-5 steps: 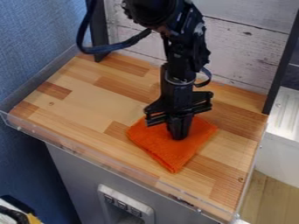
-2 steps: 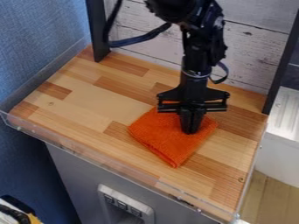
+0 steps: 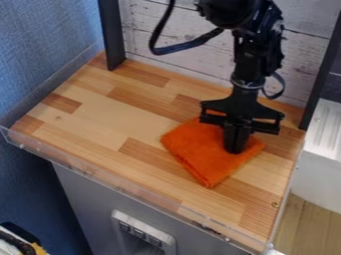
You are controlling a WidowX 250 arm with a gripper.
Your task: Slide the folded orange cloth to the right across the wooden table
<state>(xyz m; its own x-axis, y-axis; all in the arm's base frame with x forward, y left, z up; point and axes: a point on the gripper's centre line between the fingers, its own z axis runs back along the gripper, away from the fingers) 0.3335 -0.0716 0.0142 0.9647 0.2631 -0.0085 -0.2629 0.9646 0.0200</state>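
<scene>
End effector (image 3: 236, 151) observed with its tips down on the orange cloth (image 3: 203, 159), fingers together; whether they pinch a fold cannot be confirmed. Cloth lies folded on the desk (image 3: 100, 112). Assessed risk: light contact could let the tips skid; uneven sideways drag could bunch the fabric.

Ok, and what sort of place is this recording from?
Probably a robot test station styled as a small kitchen counter: a robot arm over a wood-block top, with white plank boards behind and a clear rim in front.
</scene>
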